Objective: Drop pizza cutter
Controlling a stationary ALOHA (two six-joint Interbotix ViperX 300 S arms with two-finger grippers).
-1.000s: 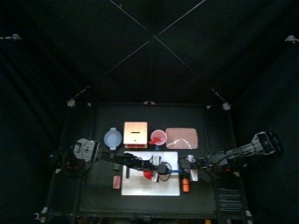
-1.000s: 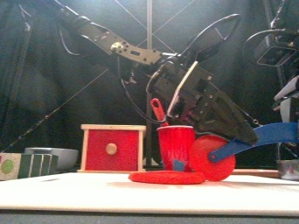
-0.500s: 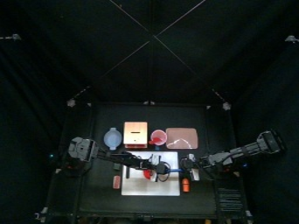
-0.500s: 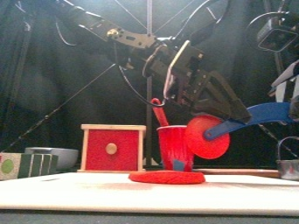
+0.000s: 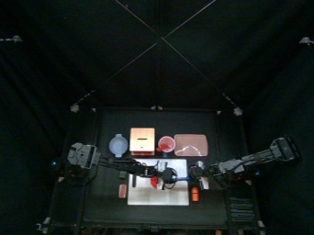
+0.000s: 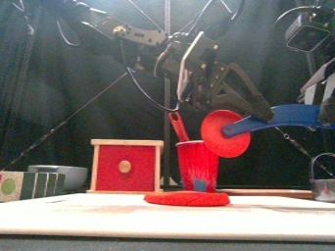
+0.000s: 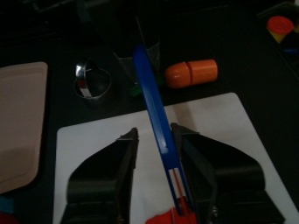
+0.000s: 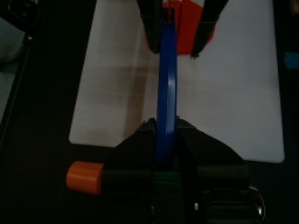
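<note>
The pizza cutter (image 6: 225, 133) has a red disc and a long blue handle (image 6: 277, 117). It hangs level in the air above the white board, in front of the red cup (image 6: 197, 165). My left gripper (image 6: 207, 96) comes down from above and is open around the disc end. In the left wrist view the handle (image 7: 156, 114) runs between its jaws (image 7: 155, 131). My right gripper (image 8: 166, 131) is shut on the far end of the handle (image 8: 167, 79). In the top view both grippers meet over the white board (image 5: 178, 195), left (image 5: 157, 173) and right (image 5: 199, 172).
A flat red disc (image 6: 186, 198) lies on the board in front of the cup, which holds a red utensil (image 6: 177, 125). A red wood-framed box (image 6: 127, 165) stands left. A pink tray (image 5: 192, 144), a metal ring (image 7: 93, 79) and orange oblongs (image 7: 191, 71) (image 8: 84, 175) lie nearby.
The cutter has risen from beside the cup's base to about the height of the cup's rim, and its handle has levelled. Both grippers rose with it.
</note>
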